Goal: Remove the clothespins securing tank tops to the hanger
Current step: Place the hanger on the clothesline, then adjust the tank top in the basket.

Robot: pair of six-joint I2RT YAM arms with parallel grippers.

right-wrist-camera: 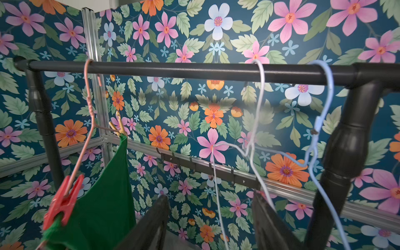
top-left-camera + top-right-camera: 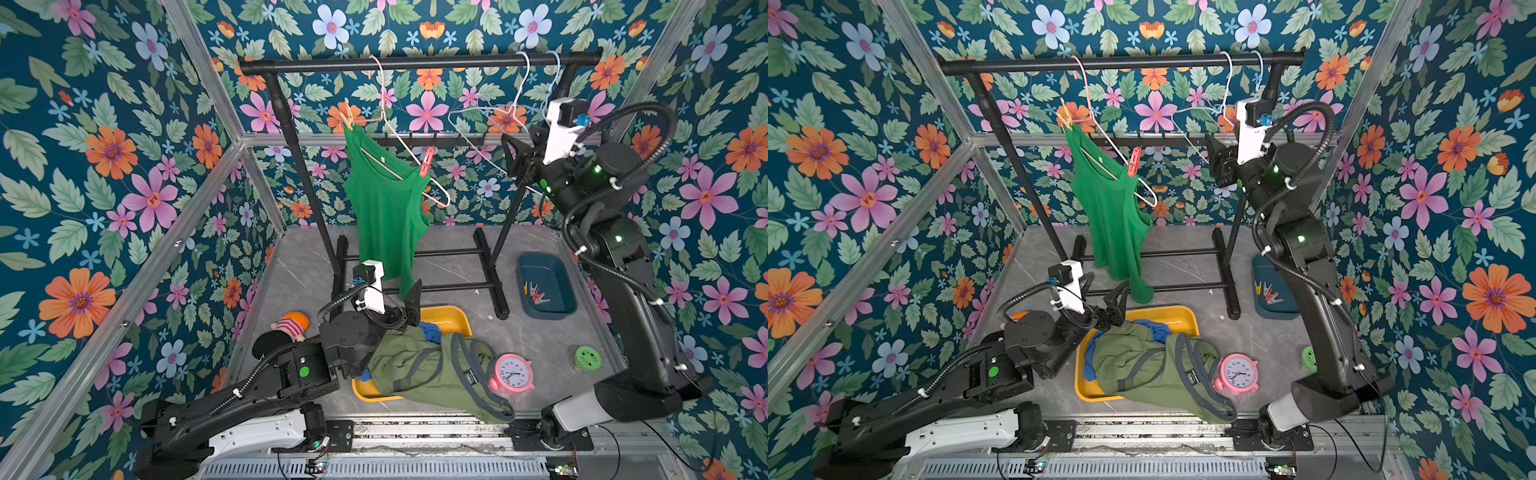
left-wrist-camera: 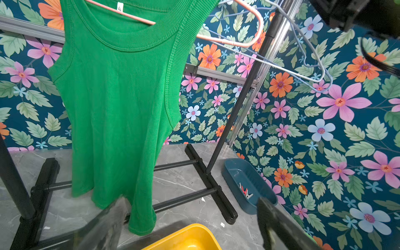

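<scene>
The right pincer stands spread and empty, high up below the rail, with the bare white hanger closest to it. Further off, toward the left arm's side, a red clothespin clamps the nearer strap of the bright green tank top onto a pink hanger. A peach clothespin holds the far strap. These two look like the only pins left to remove. The next move likely calls for closing on the red pin's splayed tail ends to release its bite. The left pincer, also spread, hovers low by the top's hem.

Blue tank top mostly beneath olive top
</scene>
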